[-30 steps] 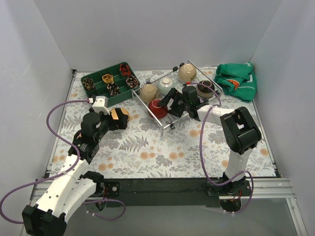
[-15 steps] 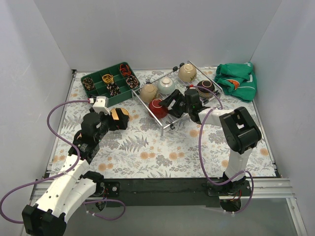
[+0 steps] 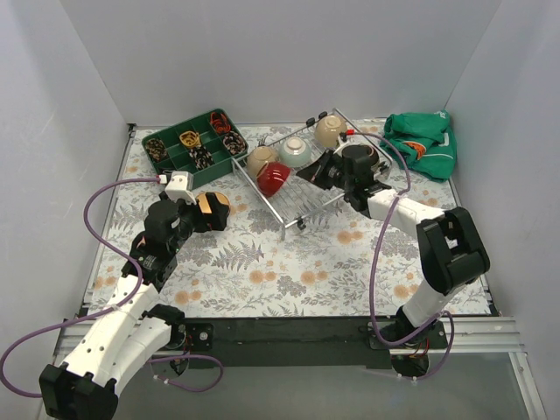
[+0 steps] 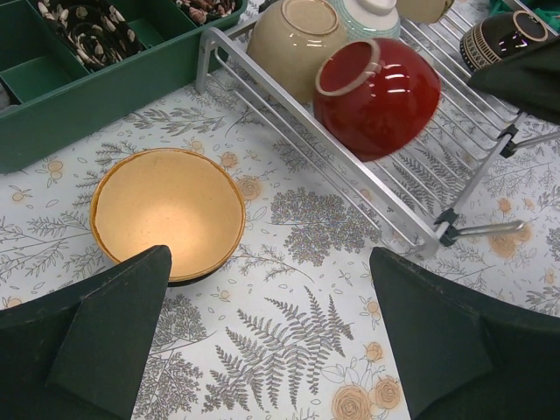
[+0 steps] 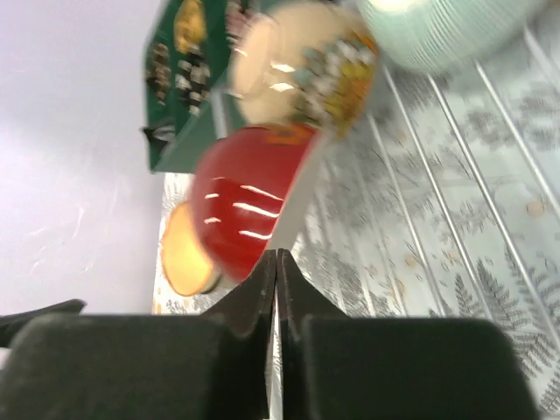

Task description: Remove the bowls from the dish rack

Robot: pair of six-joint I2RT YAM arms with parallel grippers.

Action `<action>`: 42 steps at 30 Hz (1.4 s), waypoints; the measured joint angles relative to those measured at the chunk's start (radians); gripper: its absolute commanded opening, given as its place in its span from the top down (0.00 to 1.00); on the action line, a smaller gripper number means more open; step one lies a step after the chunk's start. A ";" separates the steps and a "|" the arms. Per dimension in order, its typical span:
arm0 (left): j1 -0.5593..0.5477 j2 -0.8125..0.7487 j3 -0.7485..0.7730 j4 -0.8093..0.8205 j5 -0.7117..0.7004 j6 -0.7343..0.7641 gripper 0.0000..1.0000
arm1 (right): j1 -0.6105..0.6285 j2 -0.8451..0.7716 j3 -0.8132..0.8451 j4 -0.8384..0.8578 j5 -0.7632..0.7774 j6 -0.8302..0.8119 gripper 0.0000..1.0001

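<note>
Red bowl (image 5: 238, 208) lies beside the right hand (image 5: 276, 255), fingers pressed together.

I can read no word, number or brand mark on anything in front of me. The green cloth (image 3: 422, 140) to the right of the dish rack (image 3: 308, 198) has a small orange mark on it, too small to make out. The tan bowl (image 5: 302, 66) in the dish rack shows orange and dark markings, but they are blurred in my right wrist view and I cannot tell whether they are lettering.
</note>
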 measured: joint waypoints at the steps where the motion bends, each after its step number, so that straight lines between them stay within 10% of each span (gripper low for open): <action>1: 0.000 0.000 0.000 0.001 0.000 0.000 0.02 | -0.006 -0.030 0.014 -0.010 0.018 -0.030 0.99; 10: 0.000 0.000 -0.001 0.003 0.002 0.000 0.02 | 0.009 -0.087 0.034 -0.148 0.038 -0.242 0.94; 26: 0.000 0.010 -0.003 0.003 0.005 0.000 0.02 | 0.008 -0.039 0.067 -0.225 0.030 -0.324 0.33; 42: 0.000 0.015 -0.003 0.004 0.006 0.000 0.02 | 0.016 0.174 0.336 -0.360 0.075 -0.302 0.41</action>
